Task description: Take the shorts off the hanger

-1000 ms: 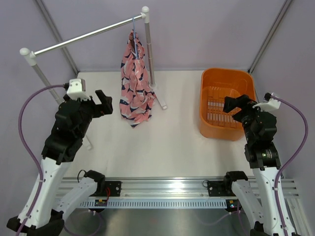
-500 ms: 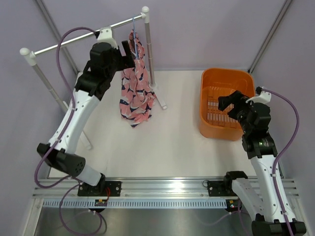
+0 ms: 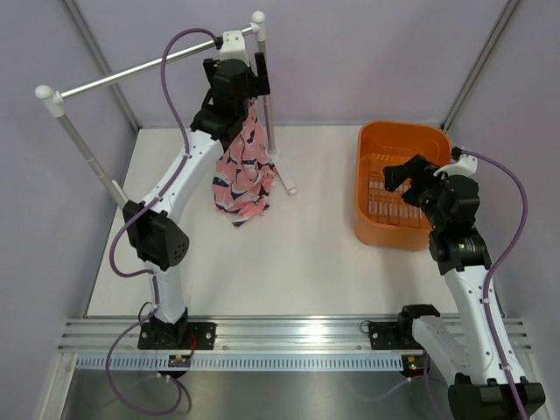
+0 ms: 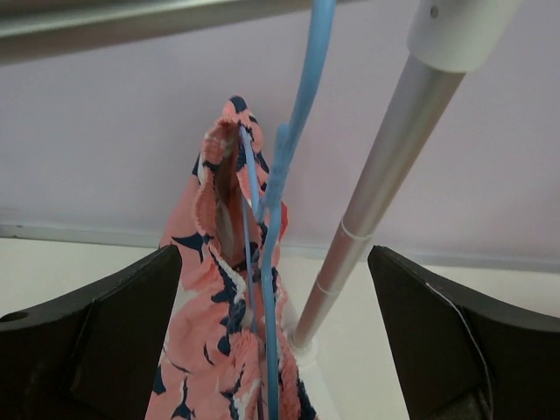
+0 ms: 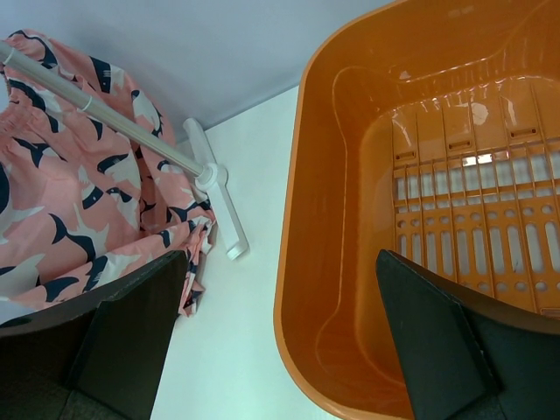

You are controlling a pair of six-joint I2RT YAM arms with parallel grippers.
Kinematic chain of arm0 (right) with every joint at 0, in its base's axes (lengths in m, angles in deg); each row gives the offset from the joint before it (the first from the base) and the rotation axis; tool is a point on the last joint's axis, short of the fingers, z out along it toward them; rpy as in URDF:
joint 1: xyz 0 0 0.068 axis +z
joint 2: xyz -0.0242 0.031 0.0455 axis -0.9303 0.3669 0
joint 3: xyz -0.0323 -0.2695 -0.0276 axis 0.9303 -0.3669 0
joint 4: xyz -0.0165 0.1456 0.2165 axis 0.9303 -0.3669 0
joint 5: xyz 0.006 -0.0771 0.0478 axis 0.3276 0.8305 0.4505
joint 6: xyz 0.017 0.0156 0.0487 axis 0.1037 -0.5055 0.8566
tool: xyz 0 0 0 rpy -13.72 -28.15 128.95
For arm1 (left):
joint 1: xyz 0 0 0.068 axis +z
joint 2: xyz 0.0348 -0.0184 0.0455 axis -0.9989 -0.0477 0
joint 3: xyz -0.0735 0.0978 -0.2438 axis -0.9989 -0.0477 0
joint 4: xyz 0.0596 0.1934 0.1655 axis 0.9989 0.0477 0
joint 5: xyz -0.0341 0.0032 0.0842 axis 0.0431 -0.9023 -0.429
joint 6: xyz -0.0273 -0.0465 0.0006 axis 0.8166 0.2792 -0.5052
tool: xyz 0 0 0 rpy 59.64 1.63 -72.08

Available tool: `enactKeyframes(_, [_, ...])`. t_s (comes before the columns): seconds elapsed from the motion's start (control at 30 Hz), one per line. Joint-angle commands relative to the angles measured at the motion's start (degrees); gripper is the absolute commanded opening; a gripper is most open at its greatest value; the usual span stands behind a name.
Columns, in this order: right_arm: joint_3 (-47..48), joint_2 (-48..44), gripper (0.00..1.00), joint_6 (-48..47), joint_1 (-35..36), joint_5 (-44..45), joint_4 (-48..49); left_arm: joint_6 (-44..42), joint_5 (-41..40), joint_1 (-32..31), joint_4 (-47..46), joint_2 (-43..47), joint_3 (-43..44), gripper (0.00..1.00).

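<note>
Shorts (image 3: 238,175) are on the hanger (image 4: 300,87), hung off the clothes rail (image 3: 131,74) at the far side of the table (image 3: 306,254). That's roughly 11 o'clock from the arm bases. The hook sits over the rail right beside the right-hand post (image 3: 267,109). Fabric is bunched on the blue wire and the hem hangs low beside the post's foot. Can't tell if it touches the tabletop.

Left arm is stretched up to the rail, with the left gripper (image 4: 273,258) facing the hanger neck. Jaws are spread wide, one finger either side of the wire and the top of the shorts. There's a clear gap on both sides and nothing is gripped. On the wrist camera the waistband fold peaks near 12 o'clock, just left of the wire. The post runs from 1 o'clock down towards 6.

Right gripper (image 5: 280,262) hovers at the orange basket (image 3: 402,131), which sits at 2 o'clock on the table, well apart from the shorts. Jaws are fully apart and empty. On its wrist camera the basket rim runs between the fingers, basket floor at 3 o'clock, shorts at 9.
</note>
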Motion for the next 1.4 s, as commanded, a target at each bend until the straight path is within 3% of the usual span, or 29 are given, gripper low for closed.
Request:
enactKeyframes(0.0, [1.43, 0.47, 0.99, 0.75, -0.3, -2.13, 3.81, -3.43, -7.98, -0.87, -12.93, 0.5, 0.43, 0.94])
enactKeyframes(0.23, [0.2, 0.91, 0.99, 0.31, -0.22, -2.31, 4.43, -7.91, -11.33, -1.84, -19.62, -0.38, 0.51, 0.92])
enactKeyframes(0.43, [0.19, 0.56, 0.99, 0.31, -0.3, -2.14, 4.34, -7.74, -10.1, -1.84, -12.26, -4.59, 7.98, 0.88])
enactKeyframes(0.63, [0.37, 0.65, 0.99, 0.4, -0.22, -2.4, 4.43, -6.6, -10.45, -1.75, -12.77, -1.88, 0.88, 0.84])
enactKeyframes(0.83, [0.19, 0.82, 0.99, 0.49, -0.3, -2.49, 4.52, -5.54, -11.33, -1.75, -15.56, 1.11, -4.23, 0.72])
enactKeyframes(1.07, [-0.16, 0.91, 0.99, 0.49, -0.22, -2.93, 4.69, -7.82, -13.7, -1.75, -18.3, 1.91, -3.19, 0.38])
enactKeyframes(1.23, [-0.25, 1.17, 0.99, 0.4, -0.3, -3.36, 4.78, -10.89, -14.67, -1.75, -19.71, 2.61, -0.9, 0.04])
enactKeyframes(1.37, [-0.42, 1.61, 0.99, 0.49, -0.22, -3.63, 4.96, -12.04, -14.23, -1.75, -20.15, 4.54, -0.63, 0.0])
